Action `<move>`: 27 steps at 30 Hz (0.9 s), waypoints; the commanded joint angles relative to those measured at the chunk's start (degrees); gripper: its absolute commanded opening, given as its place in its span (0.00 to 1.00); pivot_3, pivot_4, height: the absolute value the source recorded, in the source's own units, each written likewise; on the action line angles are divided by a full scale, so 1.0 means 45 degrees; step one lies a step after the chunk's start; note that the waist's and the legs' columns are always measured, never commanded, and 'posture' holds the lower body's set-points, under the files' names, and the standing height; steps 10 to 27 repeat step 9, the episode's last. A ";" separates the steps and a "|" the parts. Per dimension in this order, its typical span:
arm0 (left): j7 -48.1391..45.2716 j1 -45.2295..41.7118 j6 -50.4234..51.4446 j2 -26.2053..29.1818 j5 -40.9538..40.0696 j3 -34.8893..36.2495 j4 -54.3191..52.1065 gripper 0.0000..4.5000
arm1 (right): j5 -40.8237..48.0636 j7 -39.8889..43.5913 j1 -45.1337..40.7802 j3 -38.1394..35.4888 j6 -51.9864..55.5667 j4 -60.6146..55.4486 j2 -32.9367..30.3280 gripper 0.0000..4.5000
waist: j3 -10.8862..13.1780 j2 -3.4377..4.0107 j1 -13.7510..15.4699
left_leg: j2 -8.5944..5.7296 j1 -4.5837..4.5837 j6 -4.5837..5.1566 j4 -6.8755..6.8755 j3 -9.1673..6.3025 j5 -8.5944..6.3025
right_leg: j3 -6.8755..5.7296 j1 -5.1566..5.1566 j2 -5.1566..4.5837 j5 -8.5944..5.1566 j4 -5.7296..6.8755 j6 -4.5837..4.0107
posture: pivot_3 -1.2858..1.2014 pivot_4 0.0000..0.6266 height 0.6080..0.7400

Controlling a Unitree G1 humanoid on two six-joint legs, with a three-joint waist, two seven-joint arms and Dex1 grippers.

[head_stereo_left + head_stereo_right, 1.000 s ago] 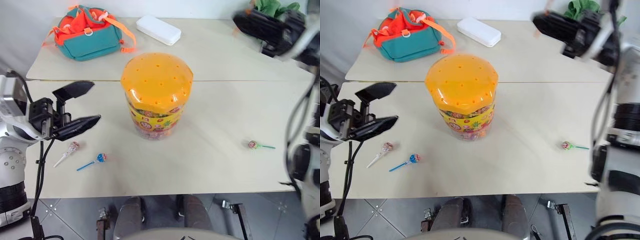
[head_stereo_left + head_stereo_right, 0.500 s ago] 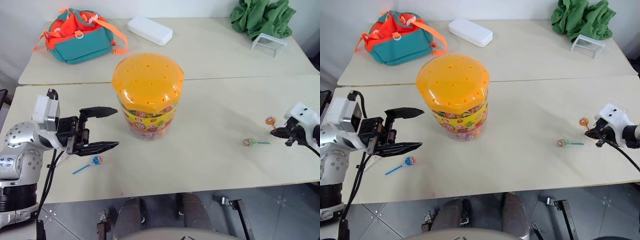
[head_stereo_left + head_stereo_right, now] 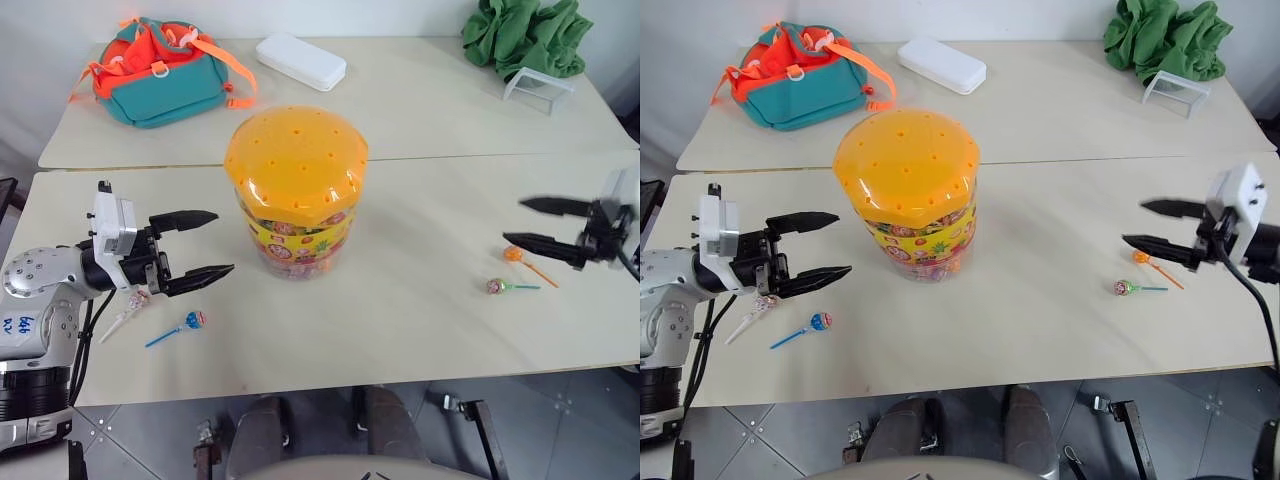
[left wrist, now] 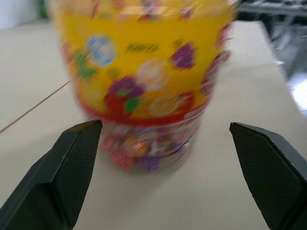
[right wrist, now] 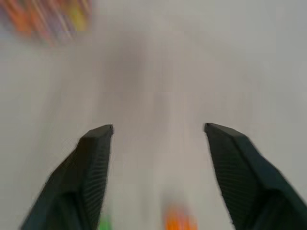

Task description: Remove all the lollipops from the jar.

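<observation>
Blue-stick lollipop [image 3: 194, 320]: lies flat near the bench's [image 3: 420, 330] front edge, at about 7 o'clock from the jar.
White-stick lollipop [image 3: 133, 301]: just beside it, partly under the left hand.
Green-stick lollipop [image 3: 496, 286]: flat on the bench at about 4 o'clock from the jar.
Orange-stick lollipop [image 3: 514, 254]: just beyond the green one, under the right hand's lower finger.
Left hand [image 3: 212, 243]: released, fingers wide apart and empty; it points level toward the jar from 9 o'clock, apart from it.
Right hand [image 3: 521, 221]: released, fingers spread and empty; it points level toward the jar from 3 o'clock, well apart.
Jar [image 3: 297, 190]: upright mid-bench, orange holed lid on; wrapped candies show through the clear base.
Label: yellow band with a red edge, printed with cartoon fruit and flowers; a short dark word sits on it, too blurred to read.
Arm writing: small blue marks on the left arm's grey shell, unreadable.
Far bench: teal and orange backpack [image 3: 165, 66] at 11 o'clock, white box [image 3: 301, 60] at 12, green cloth [image 3: 525, 35] at 1.
</observation>
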 commanded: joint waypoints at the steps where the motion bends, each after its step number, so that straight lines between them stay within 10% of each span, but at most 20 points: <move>1: 0.1162 0.0604 -0.0530 -0.0090 0.0493 0.0881 -0.0254 1.00 | 0.0725 -0.0127 -0.0486 0.0315 0.0082 -0.1588 0.0680 1.00 | 0.0000 -0.0001 0.0035 | -0.0002 -0.0004 0.0000 0.0001 -0.0007 0.0000 | -0.0005 0.0000 -0.0002 0.0000 -0.0002 0.0000 | 0.52 0.24 1.00; 27: 0.3258 0.2715 -0.1212 -0.0925 0.1215 0.1743 -0.1458 1.00 | -0.1021 0.0750 -0.0551 0.2113 -0.3255 -0.0341 0.2383 1.00 | -0.0005 -0.0013 0.0313 | -0.0012 -0.0014 0.0007 0.0014 -0.0017 -0.0005 | -0.0013 0.0005 -0.0013 0.0001 -0.0004 0.0001 | 0.52 0.24 1.00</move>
